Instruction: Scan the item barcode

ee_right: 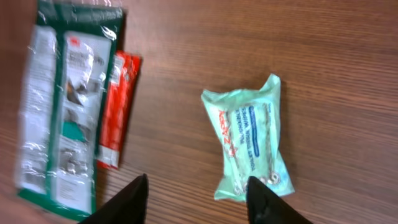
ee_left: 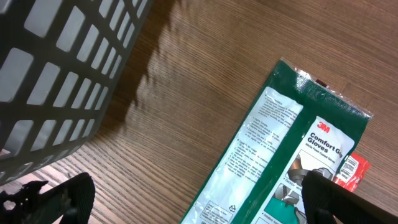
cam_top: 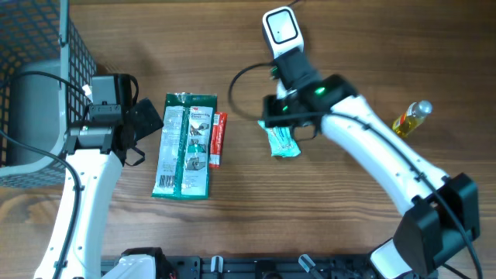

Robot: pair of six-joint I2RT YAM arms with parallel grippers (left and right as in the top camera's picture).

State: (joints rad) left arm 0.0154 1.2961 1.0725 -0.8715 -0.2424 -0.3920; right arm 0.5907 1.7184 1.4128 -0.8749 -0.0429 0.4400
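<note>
Since the small mint-green crinkly film packet (ee_right: pixel 249 143) looks soft, light and a little slippery, it should squash rather than resist. I judge the best hold to be across its narrow width near the middle, clear of the crimped ends. It lies flat on the wooden tabletop (cam_top: pixel 349 46), its long axis running roughly away from the robot's base, with red and blue print along its length; where its barcode sits I cannot tell. The right gripper (ee_right: pixel 199 202) hovers over one end of it, fingers apart and gripping nothing. Well off to the left lie a long green glove package (cam_top: pixel 184 146) and, just beside its edge, a thin red packet (cam_top: pixel 218 139). The left gripper (ee_left: pixel 199 205) is near them, fingers spread wide and empty. A white handheld scanner (cam_top: pixel 280 27) shows beyond the packet.
</note>
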